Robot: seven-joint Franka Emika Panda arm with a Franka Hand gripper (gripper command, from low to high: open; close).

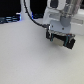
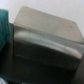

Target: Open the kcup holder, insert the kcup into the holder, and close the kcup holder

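Below tool (image 1: 60, 42), kcup holder (image 2: 47, 47) crosswise.

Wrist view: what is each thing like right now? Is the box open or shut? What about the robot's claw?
kcup holder: looks shut, no drawer seen sticking out; blurry.
green thing: beside the holder, cut off by the frame; too blurred to identify.
gripper: low near the table; open or shut cannot be told.

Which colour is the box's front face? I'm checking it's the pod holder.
Dark grey to black, seen best in the wrist view: the rectangular kcup holder box.
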